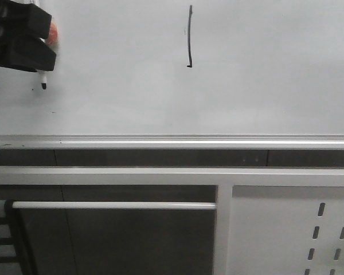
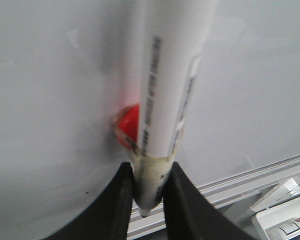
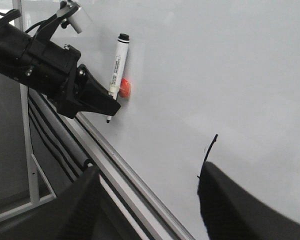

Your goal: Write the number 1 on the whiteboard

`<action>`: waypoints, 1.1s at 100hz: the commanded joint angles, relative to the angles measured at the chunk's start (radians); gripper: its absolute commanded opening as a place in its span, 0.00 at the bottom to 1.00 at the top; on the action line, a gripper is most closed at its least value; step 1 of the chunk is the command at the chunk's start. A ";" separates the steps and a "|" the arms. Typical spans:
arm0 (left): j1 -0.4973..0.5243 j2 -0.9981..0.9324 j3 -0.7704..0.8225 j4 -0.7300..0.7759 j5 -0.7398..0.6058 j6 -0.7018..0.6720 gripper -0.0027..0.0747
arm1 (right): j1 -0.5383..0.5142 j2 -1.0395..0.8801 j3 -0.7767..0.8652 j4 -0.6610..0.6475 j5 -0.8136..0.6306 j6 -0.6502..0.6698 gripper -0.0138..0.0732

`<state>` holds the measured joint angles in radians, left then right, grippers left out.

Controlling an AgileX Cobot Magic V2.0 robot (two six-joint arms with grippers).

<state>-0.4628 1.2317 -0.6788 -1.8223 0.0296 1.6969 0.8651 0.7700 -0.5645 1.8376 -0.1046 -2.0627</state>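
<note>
Since the number 1 (image 1: 190, 37) already stands on the whiteboard (image 1: 264, 86) as a thin black stroke with a small foot, the writing looks done from the front, and the left gripper (image 1: 41, 57) sits well off to the side with the marker (image 1: 43, 80). At the left wrist, the jaws are closed tight on the marker (image 2: 167, 85) (a red dot (image 2: 129, 122) beside it). From the right wrist, the right gripper (image 3: 150, 200) hangs wide open, empty, near the stroke.
</note>
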 commanded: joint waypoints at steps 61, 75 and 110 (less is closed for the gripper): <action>0.003 -0.018 -0.037 -0.005 0.029 -0.010 0.29 | 0.001 -0.010 -0.024 0.024 0.028 0.003 0.61; 0.003 -0.018 -0.035 -0.007 0.029 -0.010 0.36 | 0.001 -0.010 -0.024 0.024 0.028 0.003 0.61; 0.003 -0.049 -0.009 -0.014 0.039 -0.010 0.37 | 0.001 -0.010 -0.024 0.024 0.028 0.003 0.61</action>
<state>-0.4628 1.2268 -0.6769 -1.8223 0.0359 1.6969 0.8651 0.7700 -0.5645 1.8376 -0.1046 -2.0585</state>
